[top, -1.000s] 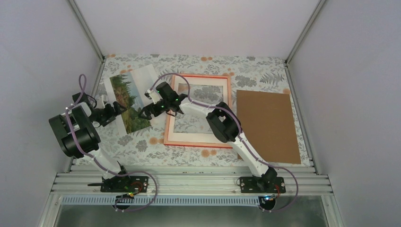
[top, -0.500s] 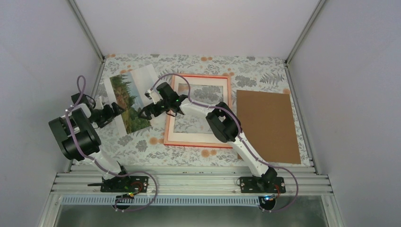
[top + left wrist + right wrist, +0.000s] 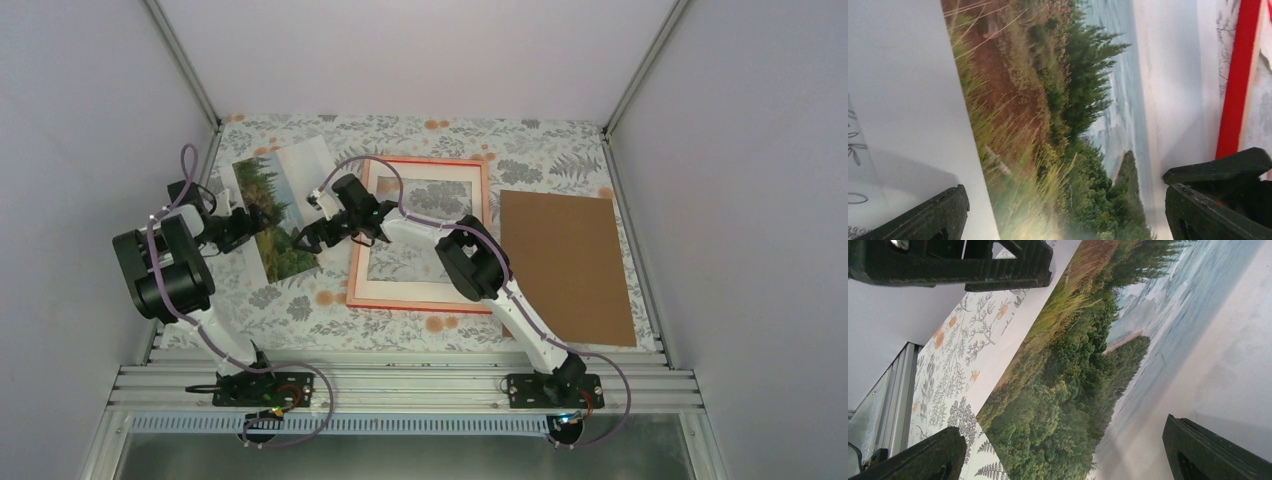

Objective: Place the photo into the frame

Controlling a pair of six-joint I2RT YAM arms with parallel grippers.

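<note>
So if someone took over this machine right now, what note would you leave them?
Left tool: open, at the photo's left edge.
Right tool: open, at its edge nearest the frame. Neither grips it.
Photo: picture side up, left of the frame.
Frame: lying flat, nothing in it; brown backing board to its right.
Done: nothing placed.
Left: grasp the photo, lay it in the frame.

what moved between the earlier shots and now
The left gripper slid a little farther from its base along the left side of the photo, and its elbow and cable rose with it. It is open and holds nothing. The right gripper, also open, the photo, the frame and the brown board stayed put.
</note>
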